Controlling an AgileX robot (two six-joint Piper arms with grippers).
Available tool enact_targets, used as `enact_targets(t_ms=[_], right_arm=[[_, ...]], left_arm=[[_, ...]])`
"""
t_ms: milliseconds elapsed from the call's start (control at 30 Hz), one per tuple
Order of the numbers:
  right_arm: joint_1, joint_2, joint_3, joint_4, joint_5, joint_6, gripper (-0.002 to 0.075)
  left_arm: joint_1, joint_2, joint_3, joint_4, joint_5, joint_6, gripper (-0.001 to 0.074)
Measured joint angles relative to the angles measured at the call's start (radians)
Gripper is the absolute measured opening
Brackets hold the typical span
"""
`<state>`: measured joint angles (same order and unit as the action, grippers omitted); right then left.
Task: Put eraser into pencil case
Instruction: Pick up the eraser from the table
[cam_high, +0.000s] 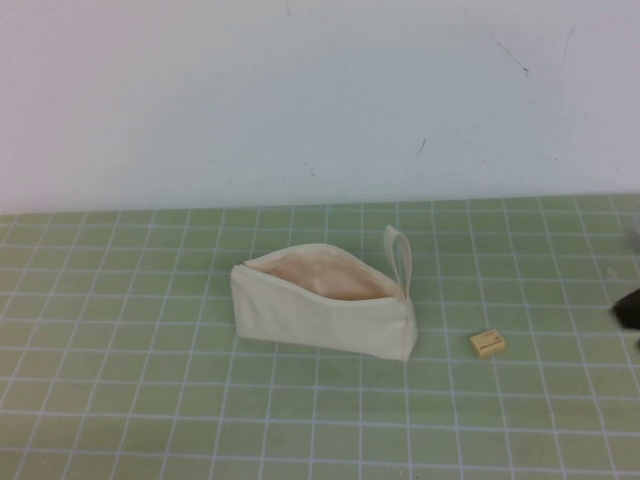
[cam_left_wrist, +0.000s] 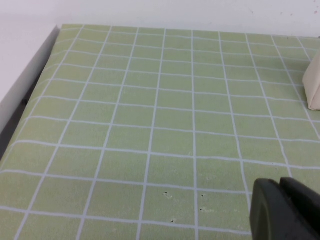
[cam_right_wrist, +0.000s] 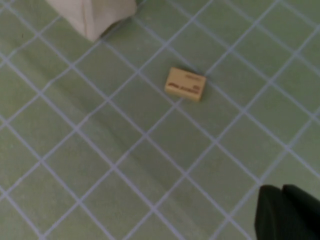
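Green gridded mat (cam_high: 120, 400) across the lower half of the high view, white wall (cam_high: 300, 90) above. Near centre, standing upright on its base: the pencil case (cam_high: 320, 320), cream fabric, zip mouth gaping upward, tan lining showing, small loop raised at its right end. Just right of the case's lower right corner, apart from it, flat on the mat: the eraser (cam_high: 487, 344), tiny, yellowish-tan, dark print on top.

By the look of it, the approach step: eraser untouched, nothing in any grip, case already open. Next move: bring the right gripper down over the eraser, close on its short sides, lift, carry left over the open mouth, release. Needs a careful descent, given such a thin, small block.

Right gripper (cam_right_wrist: 287, 212): only a dark corner at the lower right of the right wrist view, eraser (cam_right_wrist: 185, 84) above centre and a case corner (cam_right_wrist: 95, 15) at the top; hovering near the eraser, dark sliver at the right edge of the high view. Fingers' spacing: cannot tell.

Left gripper (cam_left_wrist: 285, 210): dark shape at the lower right of the left wrist view, over bare mat, case edge (cam_left_wrist: 314, 85) at far right; well apart from the work, seemingly parked. Spacing: cannot tell.
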<state>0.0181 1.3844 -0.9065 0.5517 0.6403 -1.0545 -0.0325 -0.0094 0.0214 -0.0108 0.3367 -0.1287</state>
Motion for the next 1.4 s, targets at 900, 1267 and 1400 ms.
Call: enact_targets(t_ms=[900, 1267, 1400], right_arm=[[0.283, 0.526, -0.247, -0.065, -0.243, 0.192, 0.0613], [0.283, 0.594, -0.282, -0.065, -0.182, 0.239, 0.0430], [0.283, 0.596, -0.286, -0.071, -0.175, 0.239, 0.0314]], left_arm=[[0.000, 0.000, 0.000, 0.000, 0.000, -0.001, -0.0001], [0.000, 0.000, 0.000, 0.000, 0.000, -0.001, -0.0001], [0.000, 0.000, 0.000, 0.000, 0.000, -0.001, -0.0001]])
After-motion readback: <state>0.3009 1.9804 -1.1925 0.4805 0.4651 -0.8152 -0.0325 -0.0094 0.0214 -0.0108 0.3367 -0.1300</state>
